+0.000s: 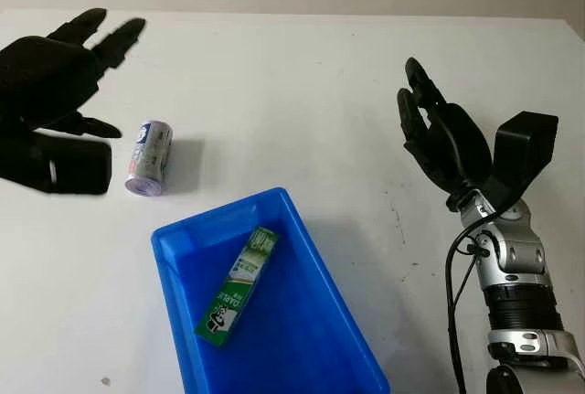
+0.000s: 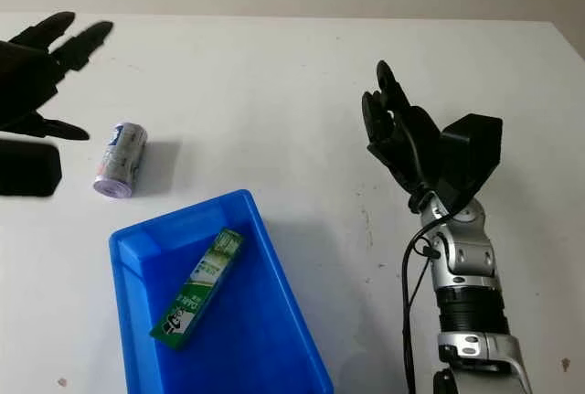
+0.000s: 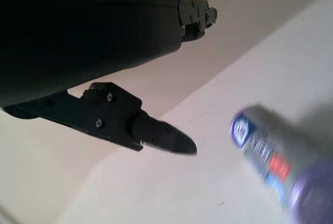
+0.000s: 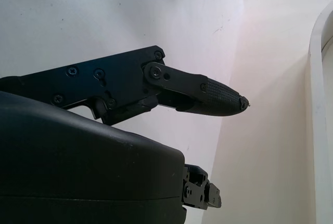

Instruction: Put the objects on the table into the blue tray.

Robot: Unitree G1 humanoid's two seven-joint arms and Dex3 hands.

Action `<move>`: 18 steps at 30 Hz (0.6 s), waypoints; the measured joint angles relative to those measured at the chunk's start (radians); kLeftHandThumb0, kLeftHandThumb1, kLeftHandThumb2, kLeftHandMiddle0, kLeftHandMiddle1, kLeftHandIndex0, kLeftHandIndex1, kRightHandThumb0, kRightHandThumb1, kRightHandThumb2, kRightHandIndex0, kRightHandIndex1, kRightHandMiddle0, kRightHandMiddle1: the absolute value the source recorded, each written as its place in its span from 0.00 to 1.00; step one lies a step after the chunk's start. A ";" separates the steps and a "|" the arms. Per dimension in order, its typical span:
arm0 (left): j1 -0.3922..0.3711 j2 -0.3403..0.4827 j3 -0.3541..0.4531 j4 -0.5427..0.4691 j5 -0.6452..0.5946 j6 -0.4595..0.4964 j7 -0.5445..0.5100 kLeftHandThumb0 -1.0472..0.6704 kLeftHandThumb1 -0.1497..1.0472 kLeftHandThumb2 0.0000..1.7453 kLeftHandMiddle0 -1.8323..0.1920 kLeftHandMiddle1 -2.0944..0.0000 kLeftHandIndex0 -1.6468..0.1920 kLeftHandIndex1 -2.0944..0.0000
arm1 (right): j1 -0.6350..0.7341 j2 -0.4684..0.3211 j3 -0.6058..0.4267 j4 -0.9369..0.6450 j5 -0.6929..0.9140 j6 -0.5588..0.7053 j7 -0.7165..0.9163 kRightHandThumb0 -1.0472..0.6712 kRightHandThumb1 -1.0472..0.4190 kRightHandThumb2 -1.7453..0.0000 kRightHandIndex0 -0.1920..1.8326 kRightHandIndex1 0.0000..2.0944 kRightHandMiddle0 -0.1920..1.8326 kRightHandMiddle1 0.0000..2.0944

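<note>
clerk: blue plastic, item one: blue tray (image 1: 174, 257), lower centre of the left eye view, set at a slant on the white table (image 1: 302, 83), its near end cut by the bottom edge.

checker: contents?

clerk: one green carton (image 1: 239, 284), long and narrow, white panel toward its upper end, lying flat on the tray floor diagonally across the tray, nearer the left wall.

checker: item two?

clerk: can (image 1: 149, 158), silver body, blue and red label, purple end cap facing the viewer. on its side on the table, mid left of the frame, just above the tray's upper left corner and apart from it.

checker: hands?

clerk: left hand (image 1: 55, 92), black, upper left of the frame, just left of the can and not touching it. released, holding nothing. the left wrist view has one of its fingertips (image 3: 177, 143) near the can (image 3: 276, 167) with bare table between them.

checker: and the other?

clerk: right hand (image 1: 439, 143), black, right of centre, raised above the table on its silver forearm (image 1: 516, 275), well right of the tray. also released, nothing in it. right wrist view: a textured fingertip (image 4: 218, 99) over bare table.

checker: table marks?

clerk: a few small dark specks between tray and right arm.
</note>
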 measured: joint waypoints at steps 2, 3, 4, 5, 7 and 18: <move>-0.064 0.020 -0.096 0.053 0.205 -0.030 0.138 0.59 1.00 0.16 1.00 0.99 0.99 0.99 | 0.000 0.000 0.000 0.000 0.000 0.000 0.001 0.22 0.00 0.63 0.00 0.00 0.00 0.00; -0.113 0.029 -0.155 0.084 0.312 -0.045 0.213 0.58 1.00 0.16 1.00 1.00 1.00 1.00 | 0.000 0.000 0.000 0.000 0.000 0.000 0.002 0.22 0.00 0.63 0.00 0.00 0.00 0.00; -0.166 0.038 -0.211 0.117 0.411 -0.059 0.290 0.57 1.00 0.16 1.00 1.00 1.00 1.00 | -0.001 0.000 0.000 0.000 0.000 0.001 0.003 0.22 0.00 0.63 0.00 0.00 0.00 0.00; -0.214 0.042 -0.253 0.148 0.479 -0.066 0.347 0.56 1.00 0.15 1.00 1.00 1.00 1.00 | -0.001 0.000 -0.001 0.000 0.000 0.004 0.006 0.22 0.00 0.63 0.00 0.00 0.00 0.00; -0.303 0.047 -0.302 0.198 0.555 -0.071 0.410 0.55 1.00 0.14 1.00 1.00 1.00 1.00 | -0.005 -0.001 -0.002 0.000 0.003 0.010 0.013 0.22 0.00 0.63 0.00 0.00 0.00 0.00; -0.483 -0.035 -0.519 0.453 0.713 0.020 0.659 0.54 1.00 0.14 1.00 1.00 1.00 1.00 | -0.030 -0.003 -0.007 0.008 0.005 0.033 0.018 0.23 0.00 0.63 0.00 0.00 0.00 0.00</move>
